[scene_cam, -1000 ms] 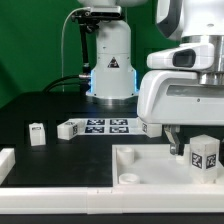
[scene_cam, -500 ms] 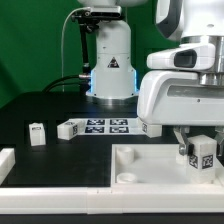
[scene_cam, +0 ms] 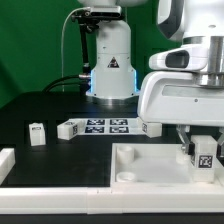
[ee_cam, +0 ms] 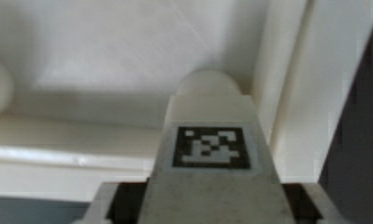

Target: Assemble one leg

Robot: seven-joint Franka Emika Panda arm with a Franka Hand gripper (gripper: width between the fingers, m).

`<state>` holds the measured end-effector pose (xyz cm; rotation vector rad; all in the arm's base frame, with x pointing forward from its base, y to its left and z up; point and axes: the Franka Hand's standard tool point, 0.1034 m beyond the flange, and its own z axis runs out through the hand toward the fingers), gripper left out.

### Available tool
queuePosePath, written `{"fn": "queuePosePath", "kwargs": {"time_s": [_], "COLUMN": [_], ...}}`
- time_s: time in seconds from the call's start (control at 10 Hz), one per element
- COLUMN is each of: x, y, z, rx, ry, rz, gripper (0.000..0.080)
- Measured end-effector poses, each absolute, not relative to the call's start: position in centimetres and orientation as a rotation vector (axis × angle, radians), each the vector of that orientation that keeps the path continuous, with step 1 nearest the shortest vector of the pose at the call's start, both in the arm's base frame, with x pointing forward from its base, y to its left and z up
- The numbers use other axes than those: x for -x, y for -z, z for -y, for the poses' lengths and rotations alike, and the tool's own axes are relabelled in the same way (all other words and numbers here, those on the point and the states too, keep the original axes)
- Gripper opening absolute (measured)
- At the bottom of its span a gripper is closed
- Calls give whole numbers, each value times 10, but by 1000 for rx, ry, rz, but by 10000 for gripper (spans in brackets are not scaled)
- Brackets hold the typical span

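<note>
My gripper (scene_cam: 204, 148) is shut on a leg (scene_cam: 206, 157), a stubby white post with a black-and-white tag on its side. I hold it at the exterior view's right, low over the near right corner of the wide white square panel (scene_cam: 150, 166). I cannot tell whether the leg touches the panel. In the wrist view the leg (ee_cam: 209, 125) runs out from between the dark pads (ee_cam: 133, 203) of my gripper (ee_cam: 209, 205). Its tip points at the panel's inner corner (ee_cam: 94, 110) beside the raised rim.
The marker board (scene_cam: 105, 125) lies at the table's middle, before the robot base. Loose legs stand at its ends (scene_cam: 66, 129) (scene_cam: 150, 127), and another one (scene_cam: 37, 133) stands further to the exterior view's left. A white part (scene_cam: 5, 160) lies at the left edge.
My gripper has closed on the leg. The other parts have not moved.
</note>
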<state>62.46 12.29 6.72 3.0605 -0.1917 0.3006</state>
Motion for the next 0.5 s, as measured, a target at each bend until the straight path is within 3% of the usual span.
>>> {"fn": "queuePosePath", "kwargs": {"time_s": [0.5], "x": [-623], "y": [-67], "z": [-100], "rx": [-2877], "ry": [-315], "rz": [955], "gripper": [305]}}
